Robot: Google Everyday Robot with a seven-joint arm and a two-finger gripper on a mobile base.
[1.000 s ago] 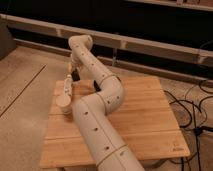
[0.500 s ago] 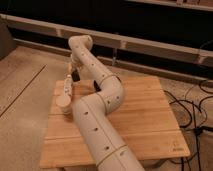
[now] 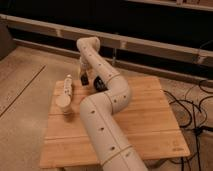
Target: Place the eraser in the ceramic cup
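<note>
Table (image 3: pixel 150 125): pale wood, planked grain, looked matt. Arm (image 3: pixel 107 115): smooth cream shell, plastic-looking, faint sheen. Gripper (image 3: pixel 84 78), dark and matt, hung over table's far-left part. Floor (image 3: pixel 25 100) looked speckled, rough.

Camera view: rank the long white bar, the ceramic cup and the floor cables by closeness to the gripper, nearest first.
The gripper hangs over the table's far left part.
1. long white bar: just beside it, picture left.
2. ceramic cup: at the bar's near end, toward the camera.
3. floor cables: off the table, far picture right.
</note>
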